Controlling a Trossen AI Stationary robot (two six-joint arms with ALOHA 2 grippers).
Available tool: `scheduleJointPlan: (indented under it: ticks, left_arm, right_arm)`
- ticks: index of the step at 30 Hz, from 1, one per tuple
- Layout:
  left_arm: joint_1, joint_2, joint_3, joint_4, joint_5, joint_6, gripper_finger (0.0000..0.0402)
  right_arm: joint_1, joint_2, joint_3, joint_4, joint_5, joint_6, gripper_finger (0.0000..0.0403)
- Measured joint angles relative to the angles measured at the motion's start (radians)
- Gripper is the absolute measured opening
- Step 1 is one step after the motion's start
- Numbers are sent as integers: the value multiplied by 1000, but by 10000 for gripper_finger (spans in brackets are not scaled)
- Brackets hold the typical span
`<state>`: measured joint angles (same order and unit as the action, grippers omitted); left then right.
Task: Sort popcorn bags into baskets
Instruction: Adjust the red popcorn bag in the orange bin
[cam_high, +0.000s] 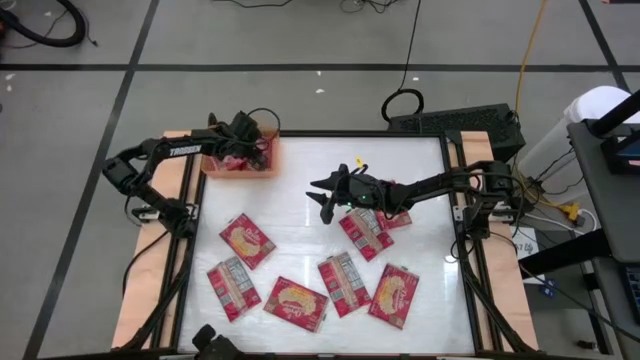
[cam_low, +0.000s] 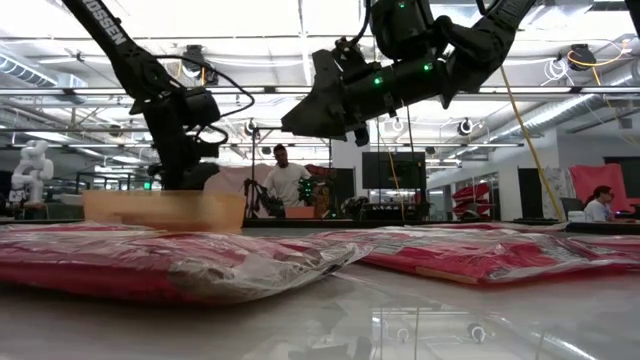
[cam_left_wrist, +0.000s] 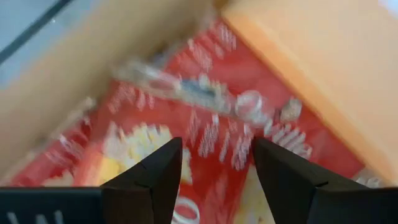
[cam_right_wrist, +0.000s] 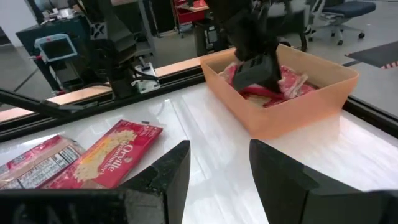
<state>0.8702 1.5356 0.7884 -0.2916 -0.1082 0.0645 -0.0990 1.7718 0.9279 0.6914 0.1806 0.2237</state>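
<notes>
High view first: the left gripper (cam_high: 243, 143) hangs right over the orange basket (cam_high: 268, 168) at the table's far left corner, fingers spread with a clear gap and nothing between them. Directly beneath those fingers, red popcorn bags in the basket (cam_left_wrist: 205, 124) lie crumpled against the orange walls; the left wrist view shows both dark fingertips (cam_left_wrist: 158, 171) apart just above the packets.

Over to the right gripper (cam_high: 325, 195), hovering above the middle of the white tabletop (cam_high: 300, 230), well clear of the surface. Its jaws stand partly apart and hold nothing. From its own wrist camera, the basket sits ahead of it, with the left arm's fingers dipping into the red packets, and one bag with a popcorn picture (cam_right_wrist: 106, 155) lies flat on the table just in front and to the side.

Behind and below the right gripper, seven loose popcorn bags (cam_high: 345, 283) lie scattered across the near half of the table, one of them (cam_high: 364, 231) just under the arm's wrist. Light wooden boards (cam_high: 135, 310) flank the white surface on both sides.

Low view, room beyond: a bright ceiling of strip lights, racks and screens, a person (cam_low: 287, 183) standing past the table, another person seated (cam_low: 600, 205) far off at the edge.
</notes>
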Motion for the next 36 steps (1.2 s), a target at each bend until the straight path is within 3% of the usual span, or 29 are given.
scheduleJointPlan:
  ticks: [5,12,19,25,32,36]
  left_arm:
    - [41,17,1,-8,89,32,220]
    - [40,40,3,-9,97,85,238]
    - [18,-1,1,25,-80,42,217]
    - [6,-40,1,-18,54,33,199]
    - [-51,-26,1,-30,52,65,211]
    - [-64,-28,1,-27,-51,67,248]
  right_arm:
    - [-2,0,0,1,1,1,160]
    - [-9,0,0,1,1,3,160]
    - [-13,0,0,0,1,17,160]
    - [-13,0,0,-8,-2,18,160]
    - [-13,0,0,-16,-1,19,160]
    - [-13,0,-1,-16,-1,19,160]
